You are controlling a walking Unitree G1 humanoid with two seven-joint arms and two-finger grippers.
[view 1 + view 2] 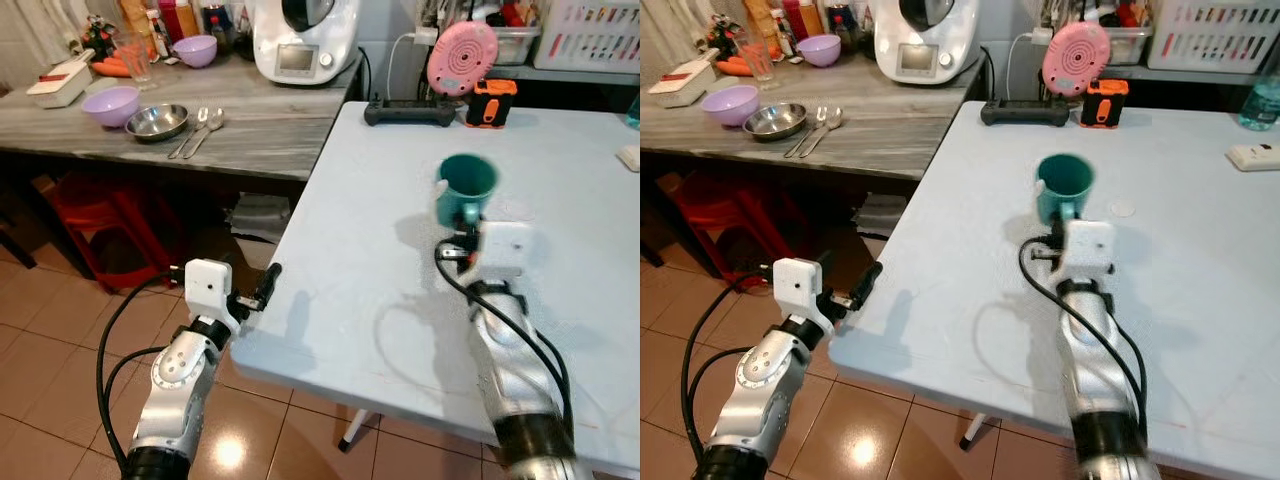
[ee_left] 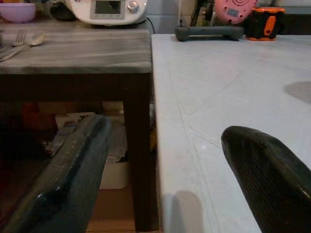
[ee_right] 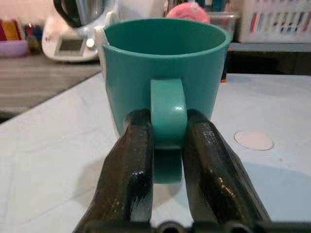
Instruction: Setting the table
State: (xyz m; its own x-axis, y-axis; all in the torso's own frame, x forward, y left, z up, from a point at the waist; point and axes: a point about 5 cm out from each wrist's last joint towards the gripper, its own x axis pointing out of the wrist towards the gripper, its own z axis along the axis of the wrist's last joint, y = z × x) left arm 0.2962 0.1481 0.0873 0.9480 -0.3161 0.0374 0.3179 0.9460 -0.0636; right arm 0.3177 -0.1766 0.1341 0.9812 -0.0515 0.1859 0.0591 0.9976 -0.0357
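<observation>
Right gripper [image 3: 167,145] pinching teal plastic mug [image 3: 165,73] by its handle over pale blue table [image 1: 380,290]; apparently unreleased; next, carrying it toward the table's near edge.

Black fingers [image 3: 141,160] clamped on teal mug [image 3: 165,63] handle, apparently upright.

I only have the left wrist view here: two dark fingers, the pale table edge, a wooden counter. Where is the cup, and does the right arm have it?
Observer: The right end effector is shut on the handle of the teal plastic mug.
Operator: Is the mug upright?
Observer: Yes, mouth up, over the middle of the pale blue table; whether it touches the table I cannot tell.
Operator: Any cutlery around?
Observer: A metal fork and spoon lie on the grey wooden counter, beside a steel bowl.
Operator: My left arm?
Observer: The left end effector is open, at the table's near left edge.
</observation>
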